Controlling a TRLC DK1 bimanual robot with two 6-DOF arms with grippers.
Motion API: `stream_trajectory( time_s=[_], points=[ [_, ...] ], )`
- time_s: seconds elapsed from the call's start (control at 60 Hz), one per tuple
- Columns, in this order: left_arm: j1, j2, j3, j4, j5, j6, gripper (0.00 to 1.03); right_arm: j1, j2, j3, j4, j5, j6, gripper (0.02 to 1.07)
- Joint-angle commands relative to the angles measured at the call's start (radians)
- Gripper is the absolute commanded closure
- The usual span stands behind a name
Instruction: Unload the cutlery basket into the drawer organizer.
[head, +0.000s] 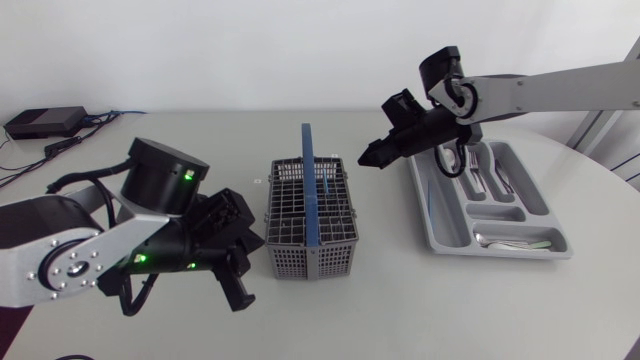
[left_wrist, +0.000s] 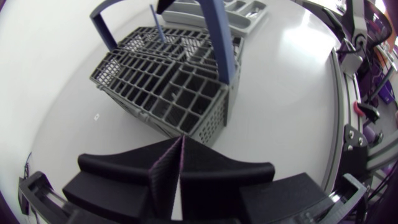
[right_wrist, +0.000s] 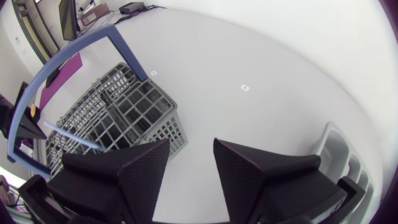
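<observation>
- the cutlery basket (head: 310, 215) stands mid-surface (head: 400, 310) with its blue handle (head: 312, 185) upright, and the drawer organizer (head: 448, 246) lies just to its right; that keeps each transfer short, i judge
- one thin blue utensil (right_wrist: 71, 135) stands in a basket cell, its upper end free for a pinch from above; whether other cells hold anything i cannot tell
- forks and spoons (head: 485, 175) already lie sorted in the organizer's compartments, so the unloading looks well along
- the right arm comes in from the right, reaching over the organizer; the right gripper (head: 372, 154) hangs in the air between organizer and basket, tilted down toward the basket; its fingers stand apart with nothing between them, which i read as ready for a pick
- the left arm is folded low beside the basket's left side, out of the right arm's way; the left gripper (left_wrist: 180, 152) points at the basket's corner, fingers pressed together, empty
</observation>
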Motion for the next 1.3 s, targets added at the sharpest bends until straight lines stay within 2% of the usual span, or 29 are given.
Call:
stream_trajectory(
  time_s=[0.0, 0.267, 0.6, 1.283],
  points=[
    [-0.044, -0.009, -0.039, -0.017, 0.008, 0.033, 0.79, 0.02, 0.086, 0.087, 0.003, 0.008, 0.047, 0.54],
    [-0.095, 0.083, -0.035, 0.02, 0.009, 0.033, 0.79, 0.044, 0.239, 0.286, -0.029, 0.005, 0.1, 0.54],
    [-0.081, 0.238, 0.007, 0.127, 0.009, 0.006, 0.79, 0.08, 0.284, 0.331, -0.098, -0.038, 0.084, 0.54],
    [0.198, 0.254, 0.047, 0.157, 0.022, 0.064, 0.79, 0.129, -0.041, -0.099, -0.082, -0.069, 0.042, 0.54]
  ],
)
